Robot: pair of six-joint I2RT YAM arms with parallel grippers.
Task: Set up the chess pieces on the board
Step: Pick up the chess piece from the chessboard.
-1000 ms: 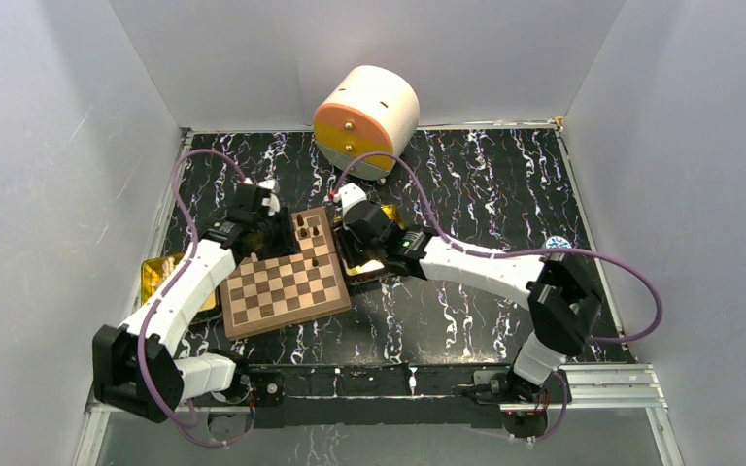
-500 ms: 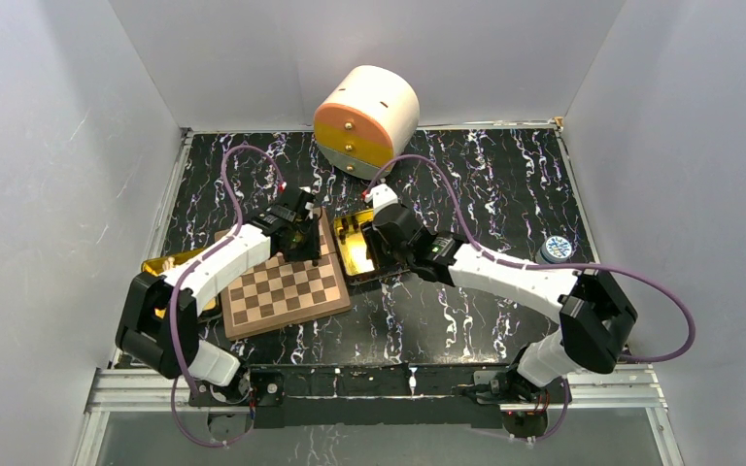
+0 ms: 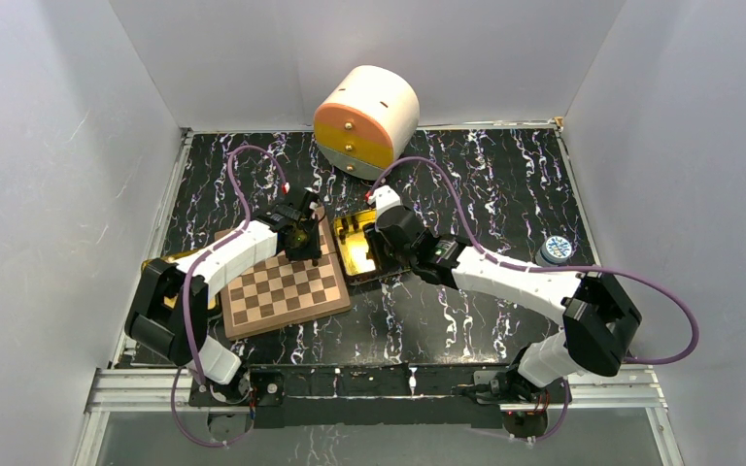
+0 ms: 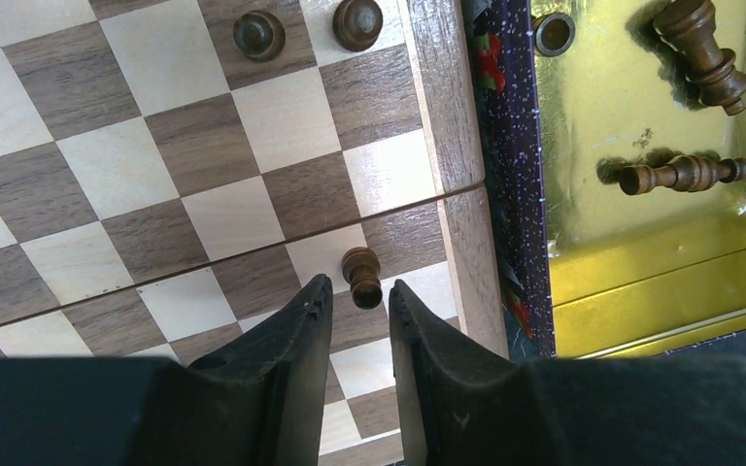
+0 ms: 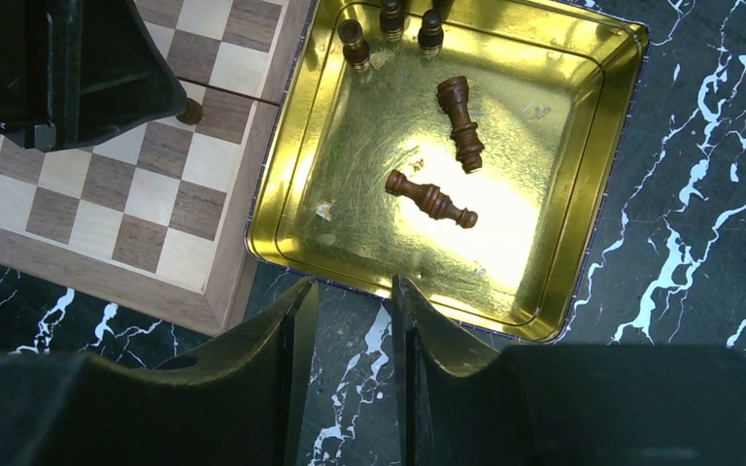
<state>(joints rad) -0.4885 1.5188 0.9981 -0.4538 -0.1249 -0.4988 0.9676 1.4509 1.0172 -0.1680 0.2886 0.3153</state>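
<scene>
L gripper [image 4: 359, 282]: black tapered jaws are narrowly parted, nothing clamped. A small turned dark-wood pawn [image 4: 361, 272] is stood at the tips on the board [image 4: 107, 165], matte checkered wood, by the border next to the tin. Two more pawns [image 4: 259, 34] are set further along. R gripper [image 5: 353, 282] is held slack and empty at the near rim of the glossy gold tin [image 5: 583, 194]. Two taller pieces [image 5: 430, 198] are laid flat in it.

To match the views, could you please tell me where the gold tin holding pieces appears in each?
Top external: tin at the centre, just right of the board.
Left wrist: tin along the right side, past the board's border.
Right wrist: tin at upper centre, right of the board.
Shared landmark: the board's border beside the tin.
</scene>
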